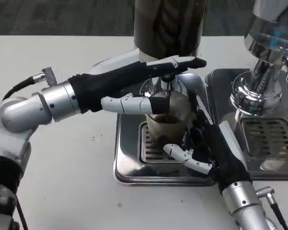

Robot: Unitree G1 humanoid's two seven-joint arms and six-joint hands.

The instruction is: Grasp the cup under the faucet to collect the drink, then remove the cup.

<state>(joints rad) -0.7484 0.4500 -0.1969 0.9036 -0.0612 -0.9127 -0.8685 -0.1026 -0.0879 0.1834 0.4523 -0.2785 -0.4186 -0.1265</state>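
Observation:
A clear ribbed cup (172, 111) with brown drink in its lower part stands on the steel drip tray (127, 160), right under the faucet (164, 86) of the dark drink dispenser (168, 24). My right hand (209, 139) comes in from the lower right and grips the cup, thumb in front near its base, fingers around its right side. My left hand (129, 84) reaches in from the left. Its straight fingers rest on top of the faucet's lever, and its thumb points toward the cup's left side.
A second chrome dispenser (266, 72) with its own drip tray (271, 139) stands at the right, close to my right forearm. White table stretches to the left and the front of the trays.

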